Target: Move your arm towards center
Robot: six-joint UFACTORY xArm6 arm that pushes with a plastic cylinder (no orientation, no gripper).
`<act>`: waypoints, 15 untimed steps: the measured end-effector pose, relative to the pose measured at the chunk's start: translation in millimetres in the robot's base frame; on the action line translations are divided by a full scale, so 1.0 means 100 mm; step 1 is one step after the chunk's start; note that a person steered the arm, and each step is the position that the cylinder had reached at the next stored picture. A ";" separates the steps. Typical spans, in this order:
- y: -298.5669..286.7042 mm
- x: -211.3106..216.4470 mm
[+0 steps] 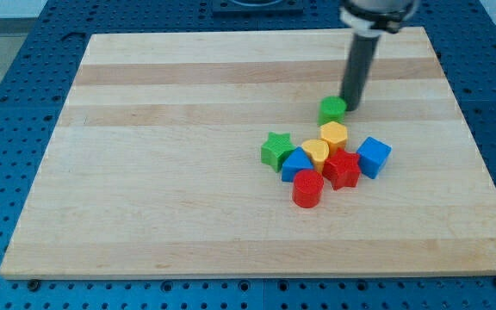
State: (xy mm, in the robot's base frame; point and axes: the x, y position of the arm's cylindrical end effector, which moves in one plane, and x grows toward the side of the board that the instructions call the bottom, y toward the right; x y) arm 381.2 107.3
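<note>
The red cylinder sits nearest, at six o'clock of the cluster, with the red star just beside it. There is no pincer to judge, only a rod. My tip touches the green cylinder at three o'clock. The approach looks underway; next, I judge, slide toward eight o'clock, to the board centre

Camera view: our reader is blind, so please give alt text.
My tip touches the right side of a green cylinder on a wooden board. Just below clusters a yellow hexagon, yellow heart, green star, red star, red cylinder and two blue blocks.
</note>
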 end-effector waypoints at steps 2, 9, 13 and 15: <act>-0.45 -0.04; -0.96 0.11; -0.97 0.45; -0.96 0.05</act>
State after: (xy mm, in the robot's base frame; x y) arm 386.0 11.7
